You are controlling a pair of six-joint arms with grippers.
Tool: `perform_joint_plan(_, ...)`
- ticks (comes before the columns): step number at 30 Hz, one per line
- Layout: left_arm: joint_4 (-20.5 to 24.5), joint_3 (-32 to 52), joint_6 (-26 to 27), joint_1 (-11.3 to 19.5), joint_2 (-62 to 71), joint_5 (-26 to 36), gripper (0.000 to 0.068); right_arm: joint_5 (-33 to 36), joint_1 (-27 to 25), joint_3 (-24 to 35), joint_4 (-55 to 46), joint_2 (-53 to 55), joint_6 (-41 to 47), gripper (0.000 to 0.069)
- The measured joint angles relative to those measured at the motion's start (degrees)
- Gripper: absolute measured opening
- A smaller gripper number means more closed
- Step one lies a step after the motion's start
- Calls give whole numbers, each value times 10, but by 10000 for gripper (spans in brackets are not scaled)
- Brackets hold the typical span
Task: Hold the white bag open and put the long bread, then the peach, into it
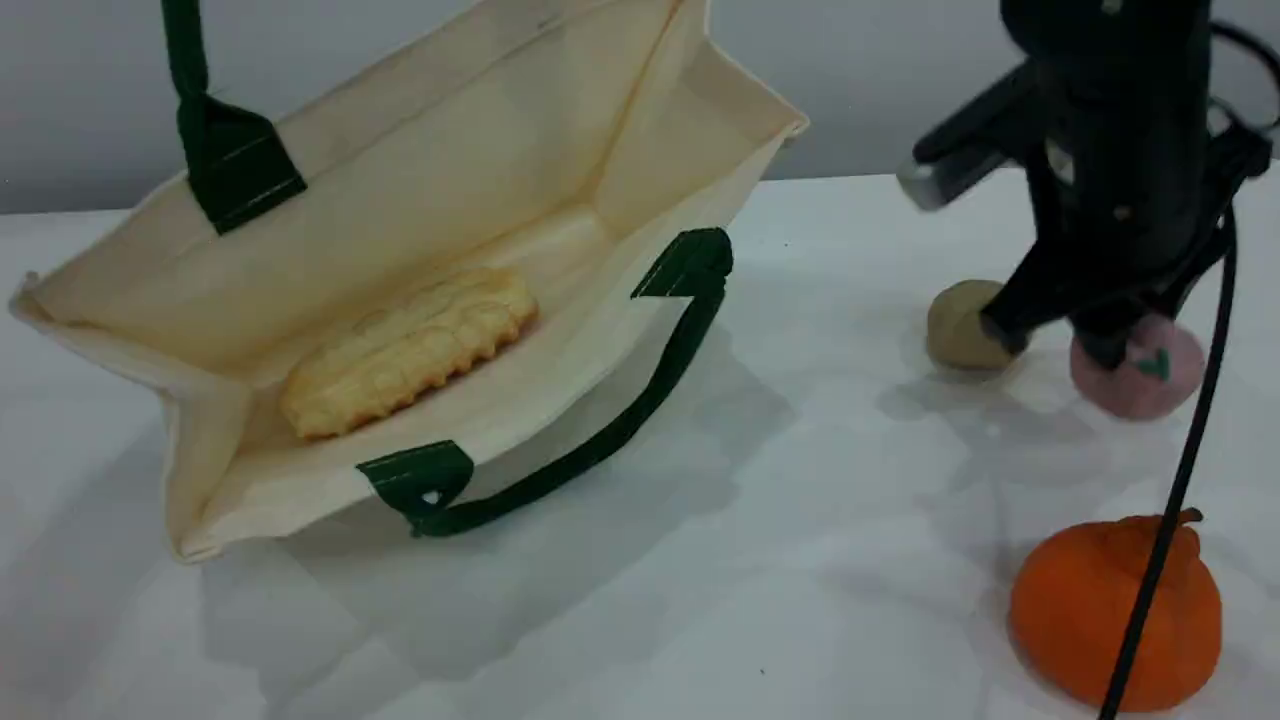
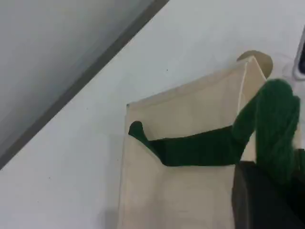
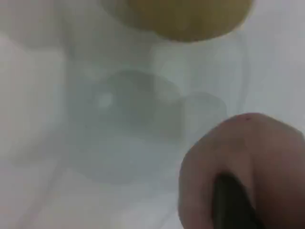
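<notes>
Scene view: the white bag [image 1: 420, 190] lies open on the worktop's [image 1: 800, 520] left half, the long bread [image 1: 410, 350] inside it. Near the right edge, the right tool [image 1: 1060, 340] straddles the peach [image 1: 1150, 380]; whether it grips cannot be told. A tan ball [image 1: 955, 330] lies beside, an orange fruit [image 1: 1100, 620] nearer.

Left wrist view: the left tool [image 2: 267, 191], closed, holds the bag's green handle [image 2: 267, 124].

Right wrist view: a fingertip [image 3: 233, 200] touches the blurred peach.

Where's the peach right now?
In the scene view the peach sits on the table at the far right, under the right gripper, with a tan ball just to its left and an orange fruit nearer the camera.
</notes>
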Motion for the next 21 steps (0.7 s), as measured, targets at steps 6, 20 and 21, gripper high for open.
perform_joint_plan(6, 0, 0, 8, 0, 0, 0, 97, 39, 1, 3, 17, -68, 1, 235)
perform_joint_plan(20, -2, 0, 11, 0, 0, 0, 97, -43, 47, 118, 184, -333, -43, 235)
perform_joint_plan(21, -2, 0, 11, 0, 0, 0, 97, -47, 60, 126, 194, -351, -44, 235)
